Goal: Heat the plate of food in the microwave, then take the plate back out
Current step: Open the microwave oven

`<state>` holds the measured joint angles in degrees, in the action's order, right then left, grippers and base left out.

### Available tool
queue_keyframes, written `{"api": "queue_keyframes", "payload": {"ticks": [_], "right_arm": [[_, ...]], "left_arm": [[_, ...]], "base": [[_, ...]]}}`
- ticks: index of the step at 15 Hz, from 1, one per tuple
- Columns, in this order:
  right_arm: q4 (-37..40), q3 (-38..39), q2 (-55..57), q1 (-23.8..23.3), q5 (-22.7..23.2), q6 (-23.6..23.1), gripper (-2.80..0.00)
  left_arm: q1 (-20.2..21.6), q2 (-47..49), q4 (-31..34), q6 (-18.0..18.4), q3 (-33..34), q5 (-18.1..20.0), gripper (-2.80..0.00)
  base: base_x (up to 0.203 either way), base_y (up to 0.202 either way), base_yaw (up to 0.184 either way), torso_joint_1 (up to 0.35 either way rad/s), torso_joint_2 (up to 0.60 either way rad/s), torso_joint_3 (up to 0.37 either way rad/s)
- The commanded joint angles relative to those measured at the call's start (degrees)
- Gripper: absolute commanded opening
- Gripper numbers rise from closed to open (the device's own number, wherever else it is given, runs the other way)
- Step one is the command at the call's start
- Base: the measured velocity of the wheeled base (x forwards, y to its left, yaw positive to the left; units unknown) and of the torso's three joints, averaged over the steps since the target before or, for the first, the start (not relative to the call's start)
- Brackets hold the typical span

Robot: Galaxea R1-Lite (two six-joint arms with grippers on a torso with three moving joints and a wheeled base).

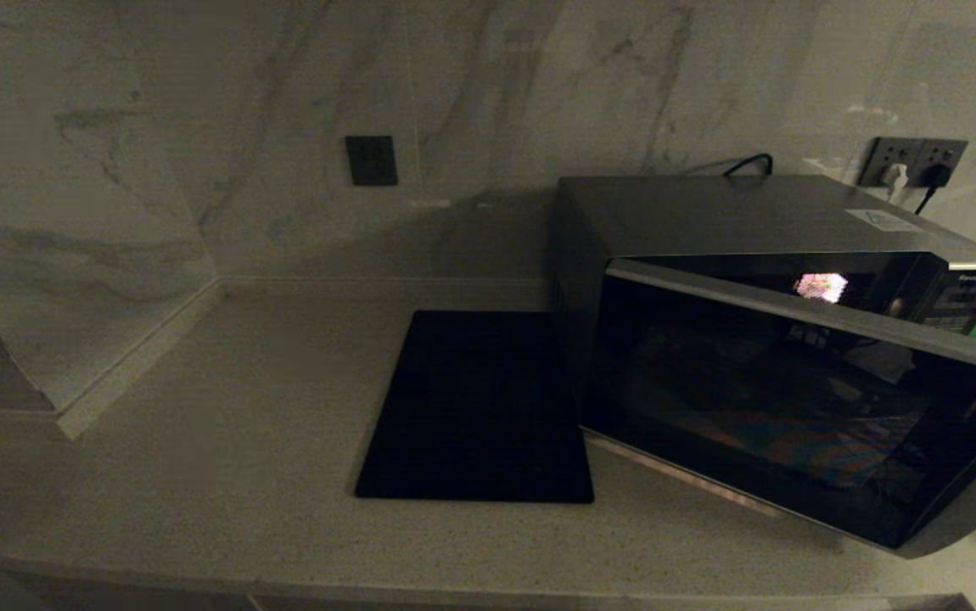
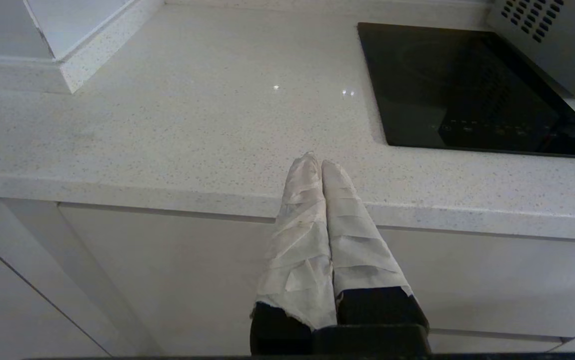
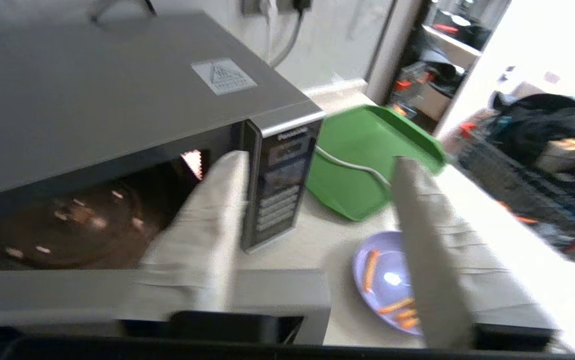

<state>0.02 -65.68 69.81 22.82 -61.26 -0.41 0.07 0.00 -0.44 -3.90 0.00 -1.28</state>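
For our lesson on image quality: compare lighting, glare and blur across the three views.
Head view: dim, the microwave door glass reflecting a colourful smear. Left wrist view: bright and sharp, small glints on the counter ahead of the left gripper. Right wrist view: motion-blurred, the right side washed out, glare on the plate of food.

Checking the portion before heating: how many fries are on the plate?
4 visible on the plate of food: one near its microwave-side edge, three clustered by the right gripper's finger, which may hide more.
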Motion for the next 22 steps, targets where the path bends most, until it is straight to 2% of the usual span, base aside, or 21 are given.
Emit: {"api": "queue_keyframes", "payload": {"ticks": [1, 3, 6, 7, 10, 12, 14, 15, 16, 17, 18, 19, 22], "right_arm": [[3.13, -5.9, 6.35, -3.7, 0.84, 0.45, -2.8], [3.19, -11.87, 9.62, -7.85, 2.34, 2.29, -2.8], [2.4, -23.12, 12.63, -9.39, 2.92, 5.41, -2.8], [4.27, -24.33, 12.82, -9.59, 3.12, 6.2, -2.8], [13.04, -25.84, 12.43, -10.19, 4.27, 10.72, -2.8], [24.04, -28.7, 13.09, -11.08, 6.77, 17.1, -2.8], [36.89, -35.25, 14.83, -12.97, 12.17, 24.86, -2.8], [44.12, -39.45, 15.94, -14.45, 17.0, 28.65, -2.8], [50.95, -43.03, 16.99, -16.21, 24.33, 31.78, -2.8], [54.66, -45.09, 17.8, -17.95, 30.66, 33.57, -2.8], [56.64, -46.05, 18.46, -20.22, 36.63, 34.56, -2.8], [57.68, -46.57, 19.67, -22.2, 40.55, 35.08, -2.8], [59.97, -46.97, 22.55, -24.49, 46.5, 35.3, -2.8]], "left_arm": [[0.01, 0.0, 0.0, -0.05, 0.0, -0.04, -2.8], [0.01, 0.03, 0.0, -0.05, 0.0, -0.04, -2.8], [0.01, 0.06, 0.0, -0.05, 0.0, -0.04, -2.8], [0.01, 0.0, 0.0, -0.05, 0.0, -0.04, -2.8], [0.01, 0.0, 0.0, -0.05, 0.0, -0.04, -2.8], [0.01, 0.0, 0.0, -0.05, 0.0, -0.04, -2.8], [0.01, 0.08, 0.0, -0.05, 0.0, -0.04, -2.8], [0.01, 0.0, 0.0, -0.05, 0.0, -0.04, -2.8], [0.01, 0.03, 0.0, -0.05, 0.0, -0.04, -2.8], [0.01, 0.01, 0.0, -0.05, 0.0, -0.04, -2.8], [0.01, 0.09, 0.0, -0.05, 0.0, -0.04, -2.8], [0.01, 0.02, 0.0, -0.05, 0.0, -0.04, -2.8], [0.01, 0.05, 0.0, -0.05, 0.0, -0.04, -2.8]], "base": [[0.0, 0.0, 0.0, 0.0, 0.0, 0.0], [0.0, 0.0, 0.0, 0.0, 0.0, 0.0], [0.0, 0.0, 0.0, 0.0, 0.0, 0.0], [0.0, 0.0, 0.0, 0.0, 0.0, 0.0], [0.0, 0.0, 0.0, 0.0, 0.0, 0.0], [0.0, 0.0, 0.0, 0.0, 0.0, 0.0], [0.0, 0.0, 0.0, 0.0, 0.0, 0.0], [0.0, 0.0, 0.0, 0.0, 0.0, 0.0], [0.0, 0.0, 0.0, 0.0, 0.0, 0.0], [0.0, 0.0, 0.0, 0.0, 0.0, 0.0], [0.0, 0.0, 0.0, 0.0, 0.0, 0.0], [0.0, 0.0, 0.0, 0.0, 0.0, 0.0], [0.0, 0.0, 0.0, 0.0, 0.0, 0.0]]}}
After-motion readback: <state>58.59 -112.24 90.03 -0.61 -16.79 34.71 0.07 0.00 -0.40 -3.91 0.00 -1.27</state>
